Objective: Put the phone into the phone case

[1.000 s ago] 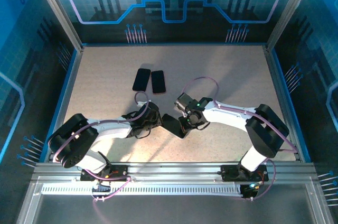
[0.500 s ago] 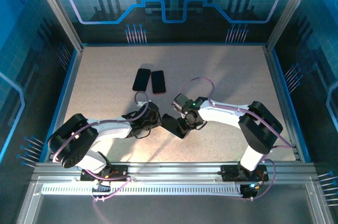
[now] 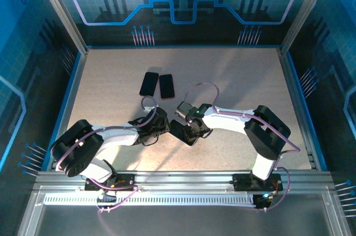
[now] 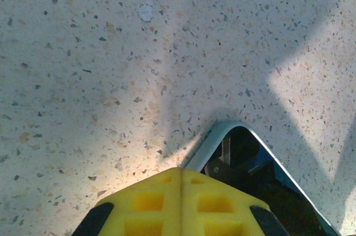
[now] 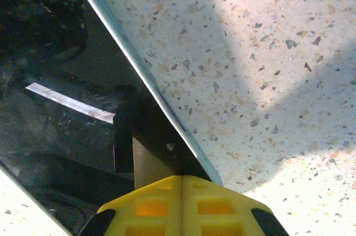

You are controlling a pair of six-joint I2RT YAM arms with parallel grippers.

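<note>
Across the tabletop [image 3: 245, 80], leftward swing of the right arm [image 3: 233, 120] this past second, its fingers staying at the phone [image 3: 182, 132]. Both pairs pinched shut, gripping nothing, right fingers [image 5: 150, 205] at its edge. Well apart from the dark slabs [image 3: 166, 86], one presumably the case; insertion not begun.

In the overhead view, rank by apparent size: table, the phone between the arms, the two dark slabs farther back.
Largest by far: table. Then near phone, left slab and right slab look alike; the phone is partly covered, so unranked.
</note>
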